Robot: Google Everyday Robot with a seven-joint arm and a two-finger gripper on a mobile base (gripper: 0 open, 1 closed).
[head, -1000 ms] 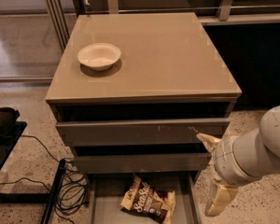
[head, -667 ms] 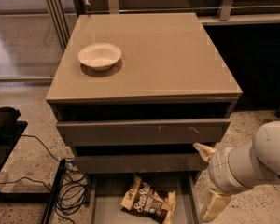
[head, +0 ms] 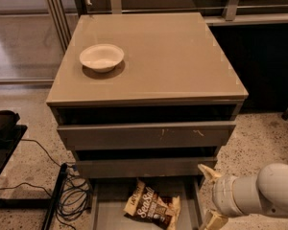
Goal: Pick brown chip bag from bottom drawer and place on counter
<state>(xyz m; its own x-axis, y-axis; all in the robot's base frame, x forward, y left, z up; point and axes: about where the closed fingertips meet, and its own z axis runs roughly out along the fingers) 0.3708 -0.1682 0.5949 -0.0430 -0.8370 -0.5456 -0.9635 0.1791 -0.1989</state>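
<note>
Just 1 view to go on. The gripper (head: 208, 195) hangs low on the right, just beside the bottom drawer (head: 198, 202) wall, with its fingers spread and nothing between them. The brown chip bag (head: 152, 206) lies flat mid-drawer, apart from it. My worry is that swinging in clips that thin wall or the drawer front above — and a crinkly flat bag could slip the pinch. On the counter (head: 173, 56), avoid the bowl (head: 102, 56).

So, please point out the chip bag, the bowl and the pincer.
chip bag (head: 151, 206), camera view, on its white script.
bowl (head: 101, 56), camera view, its inside.
pincer (head: 210, 196), camera view, lower right, between fingertips.
</note>
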